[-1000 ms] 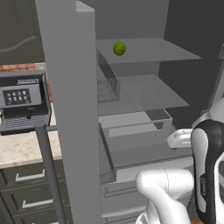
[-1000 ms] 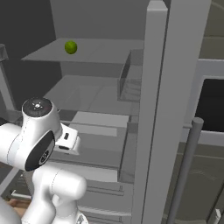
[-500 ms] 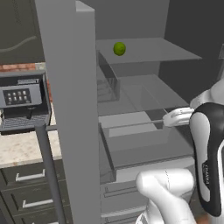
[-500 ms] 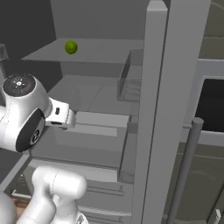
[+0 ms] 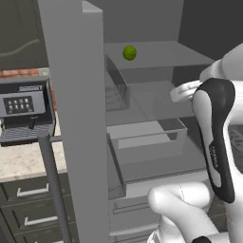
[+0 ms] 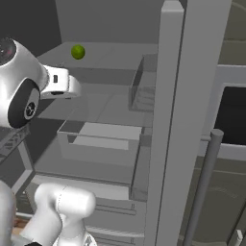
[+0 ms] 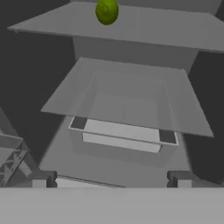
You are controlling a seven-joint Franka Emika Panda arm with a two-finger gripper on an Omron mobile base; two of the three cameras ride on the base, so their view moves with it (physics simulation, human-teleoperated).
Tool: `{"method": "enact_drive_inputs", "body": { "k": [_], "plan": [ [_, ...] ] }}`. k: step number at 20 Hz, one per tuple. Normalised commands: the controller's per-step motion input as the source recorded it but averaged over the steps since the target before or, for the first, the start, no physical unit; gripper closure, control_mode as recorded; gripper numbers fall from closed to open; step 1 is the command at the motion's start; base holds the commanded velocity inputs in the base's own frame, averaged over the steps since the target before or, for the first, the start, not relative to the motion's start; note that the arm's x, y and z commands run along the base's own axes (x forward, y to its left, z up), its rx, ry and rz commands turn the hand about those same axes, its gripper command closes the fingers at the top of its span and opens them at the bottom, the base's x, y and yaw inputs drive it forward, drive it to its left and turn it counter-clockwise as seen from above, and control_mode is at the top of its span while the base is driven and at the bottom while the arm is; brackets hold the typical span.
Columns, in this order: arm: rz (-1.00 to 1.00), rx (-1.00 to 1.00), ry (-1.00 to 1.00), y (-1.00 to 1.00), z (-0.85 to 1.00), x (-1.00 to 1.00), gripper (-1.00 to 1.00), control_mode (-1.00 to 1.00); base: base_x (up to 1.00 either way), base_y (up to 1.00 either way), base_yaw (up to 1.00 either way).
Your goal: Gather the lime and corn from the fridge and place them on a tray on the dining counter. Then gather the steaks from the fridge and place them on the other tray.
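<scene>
The fridge stands open with its grey shelves showing. A small bright-green lime rests on the top shelf, toward the back; it is also in the right base view as the lime and at the top edge of the hand view as the lime. My gripper is open, with nothing between its fingertips, and points into the fridge well below and short of the lime. My white hand hovers in front of the middle shelves. Corn, steaks, trays and the dining counter are out of view.
A clear drawer bin sits under the middle glass shelf. The open door with its long handle stands to the right; the other door is at left, a door bin behind it. A grey appliance sits on the wall counter.
The arm has lifted, raising the hand from the drawer's level to the middle shelves and toward the fridge. The lime has not moved, and the gripper stays open.
</scene>
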Motion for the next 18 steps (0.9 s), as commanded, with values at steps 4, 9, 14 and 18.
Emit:
{"method": "enact_drive_inputs", "body": {
  "k": [4,9,14,18],
  "plan": [
    [0.0,-0.04,-0.13,0.14,0.41,0.92,-1.0,-1.0,0.0,0.0,0.0],
    [0.0,-0.05,-0.17,0.22,0.24,0.94,-1.0,-1.0,0.0,0.0,0.0],
    [0.0,-0.07,-0.14,0.31,0.24,0.84,-1.0,-1.0,0.0,0.0,0.0],
    [-0.01,0.0,0.0,0.35,0.03,0.78,-1.0,-1.0,0.0,0.0,0.0]
  ]
}}
